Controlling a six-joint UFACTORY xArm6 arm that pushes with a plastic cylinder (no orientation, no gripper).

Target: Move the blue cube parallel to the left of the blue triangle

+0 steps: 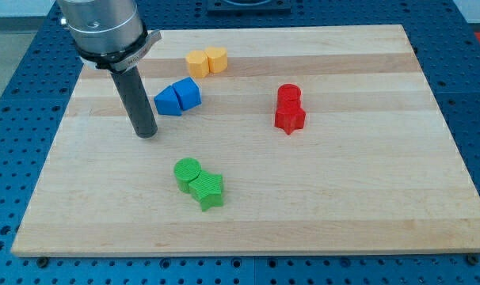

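my tip [146, 134] rests on the wooden board [367, 198] in the view's upper left part, just to the view's left of and slightly below the blue pair. there is no pincer on this rod, so nothing spread or pressed together can be told of it. the blue triangle [169, 100] lies nearest my tip, close but apart from it, and touches the blue cube [188, 92], which sits on its right and a little higher.

above them, near the top edge, two yellow blocks [206, 61] touch side by side. two red blocks [289, 108] sit together right of centre. a green cylinder [188, 171] and a green block [207, 189] touch below centre.

the board is pale wood, lying on a blue perforated table [18, 95].

the arm's grey housing [104, 28] is cut off by the top edge. the exact shapes of the yellow and red blocks are hard to make out.
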